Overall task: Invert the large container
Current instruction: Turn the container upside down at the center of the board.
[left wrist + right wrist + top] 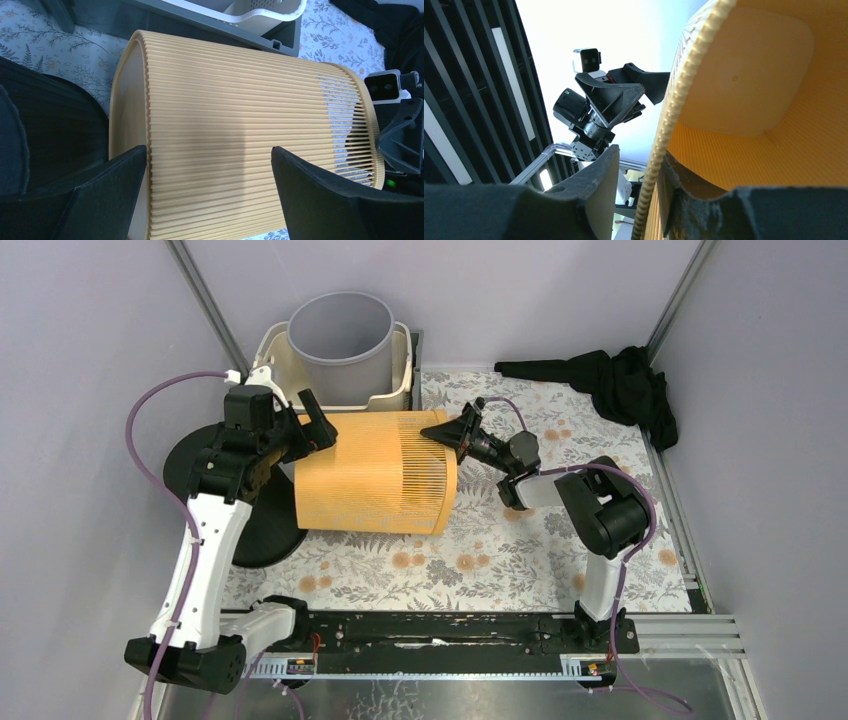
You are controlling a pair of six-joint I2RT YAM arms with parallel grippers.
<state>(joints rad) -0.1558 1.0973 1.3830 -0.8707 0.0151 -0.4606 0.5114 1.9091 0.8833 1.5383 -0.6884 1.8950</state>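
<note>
Orange slatted bin (375,485) lay sideways on the surface (500,560), likely light, stiff and best gripped at the rim. Left end effector (318,425) gaped wide near its closed end, while right end effector (445,435) loosely straddled the rim.

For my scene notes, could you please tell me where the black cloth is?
In the top view, the black cloth lies bunched at the table's far right corner, beyond the right arm and apart from the orange container.

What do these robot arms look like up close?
The left arm and right arm are white tubes with chunky black joints. A purple cable loops along each. The left pincer and right pincer have broad black wedge-shaped fingers.
</note>
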